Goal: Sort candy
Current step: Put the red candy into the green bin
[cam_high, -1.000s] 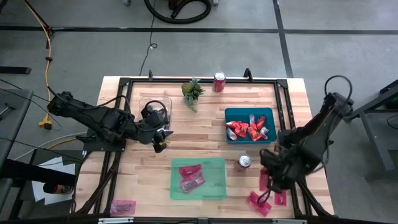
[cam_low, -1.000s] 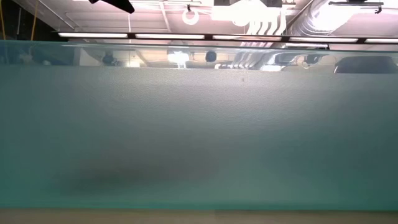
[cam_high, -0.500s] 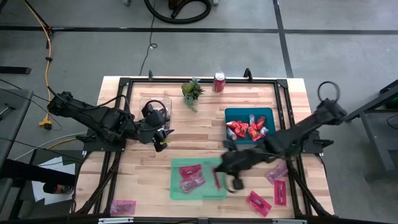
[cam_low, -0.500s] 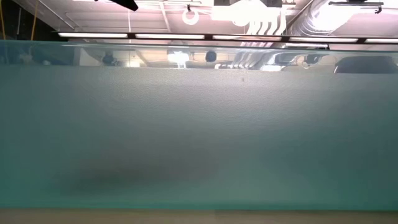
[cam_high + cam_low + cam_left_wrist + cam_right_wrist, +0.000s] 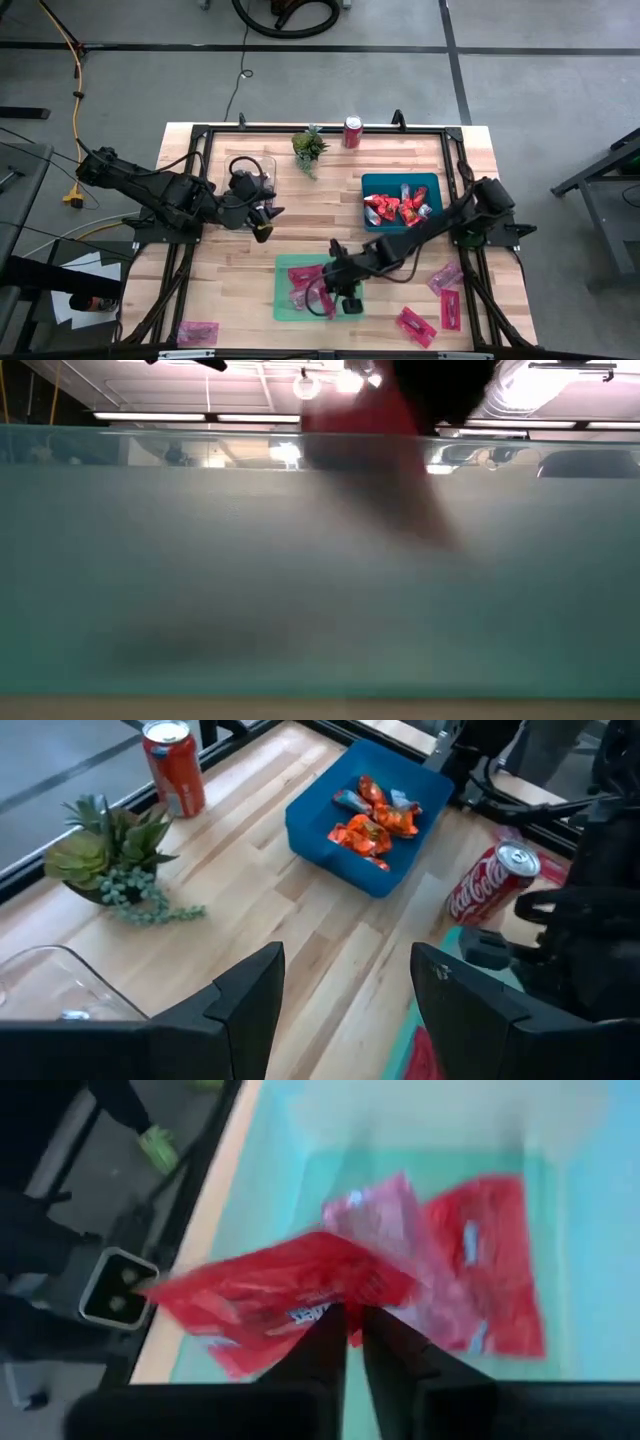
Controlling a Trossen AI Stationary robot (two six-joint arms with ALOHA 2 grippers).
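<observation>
Now the right gripper (image 5: 335,300) hangs over the green tray (image 5: 352,264), fingers pinched on a pink-red packet (image 5: 280,1300); best to release low, beside the packets already there (image 5: 470,1280); the left gripper (image 5: 268,215) waits half open near the clear container (image 5: 240,165).

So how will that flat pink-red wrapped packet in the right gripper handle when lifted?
The flat pink-red wrapped packet is probably fairly stiff: it sticks out sideways from the right gripper. Likely light, being thin. Its glossy wrapper may slip.
</observation>
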